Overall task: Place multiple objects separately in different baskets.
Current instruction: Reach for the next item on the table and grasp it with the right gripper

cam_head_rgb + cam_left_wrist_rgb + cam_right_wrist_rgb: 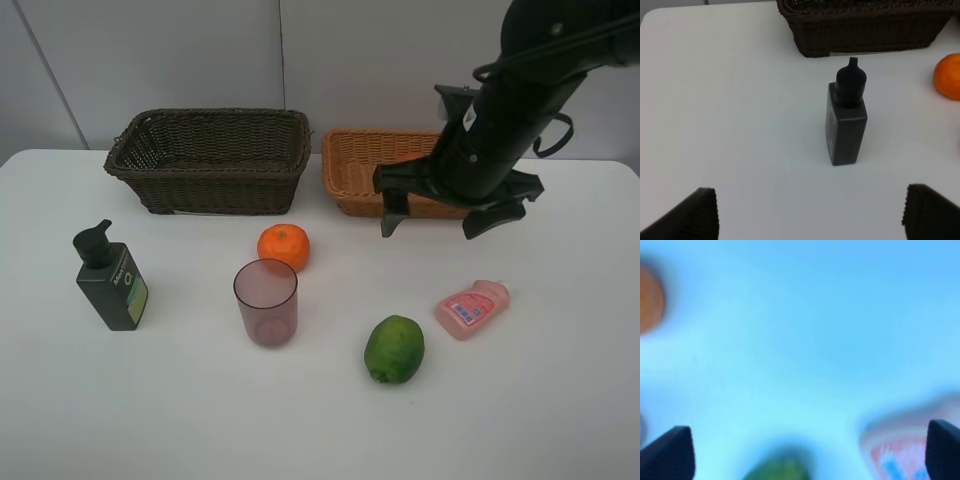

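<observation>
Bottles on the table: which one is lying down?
The small pink bottle, near the green fruit, lies flat on its side. The dark green pump bottle stands upright at the far left.

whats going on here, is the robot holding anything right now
Nothing is held. The right gripper hangs open and empty just in front of the tan basket. The left gripper is open too, facing the dark green pump bottle. That bottle, the tangerine, mauve cup, lime and pink bottle all sit on the table, none in a basket yet.
</observation>
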You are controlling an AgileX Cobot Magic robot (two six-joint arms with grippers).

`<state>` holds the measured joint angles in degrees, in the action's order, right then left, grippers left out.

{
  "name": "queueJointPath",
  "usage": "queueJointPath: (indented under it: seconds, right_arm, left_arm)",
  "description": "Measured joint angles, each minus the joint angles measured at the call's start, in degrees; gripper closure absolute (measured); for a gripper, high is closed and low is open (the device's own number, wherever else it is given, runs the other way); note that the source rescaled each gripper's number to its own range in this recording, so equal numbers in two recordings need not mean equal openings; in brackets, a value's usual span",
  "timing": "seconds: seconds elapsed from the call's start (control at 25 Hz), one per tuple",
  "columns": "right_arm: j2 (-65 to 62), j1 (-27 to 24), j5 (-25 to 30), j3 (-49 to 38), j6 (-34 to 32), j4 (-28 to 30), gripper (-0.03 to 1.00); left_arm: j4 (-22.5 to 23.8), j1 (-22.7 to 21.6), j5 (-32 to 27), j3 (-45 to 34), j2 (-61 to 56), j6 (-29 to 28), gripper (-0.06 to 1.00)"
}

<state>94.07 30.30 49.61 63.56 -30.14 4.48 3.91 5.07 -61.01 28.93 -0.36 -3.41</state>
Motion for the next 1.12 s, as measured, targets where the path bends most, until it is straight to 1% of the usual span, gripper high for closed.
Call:
queueJointPath:
  seconds: [0.16, 0.28, 0.52, 0.64, 0.8, 1.12]
  right_arm:
    - [-3.7, 4.7, -0.8, -6.1, -5.6, 0.0, -0.03]
    - [-4.4, 7.5, -1.7, -8.8, -9.4, 0.1, -0.03]
    - [-4.2, 12.6, -6.7, -12.3, -17.0, 0.5, -0.03]
    - [-3.5, 13.0, -8.0, -12.6, -20.7, 0.6, -0.03]
    - [-1.4, 13.0, -8.3, -12.6, -24.4, 1.6, -0.03]
    - [0.8, 13.0, -8.4, -12.6, -28.8, 2.1, -0.03]
  left_arm:
    - [0.0, 0.0, 0.0, 0.0, 0.0, 0.0, -0.02]
    - [0.0, 0.0, 0.0, 0.0, 0.0, 0.0, -0.02]
    - [0.0, 0.0, 0.0, 0.0, 0.0, 0.0, -0.02]
    - [0.0, 0.0, 0.0, 0.0, 0.0, 0.0, -0.02]
    - [0.0, 0.0, 0.0, 0.0, 0.0, 0.0, -0.02]
    - [0.0, 0.0, 0.0, 0.0, 0.0, 0.0, -0.02]
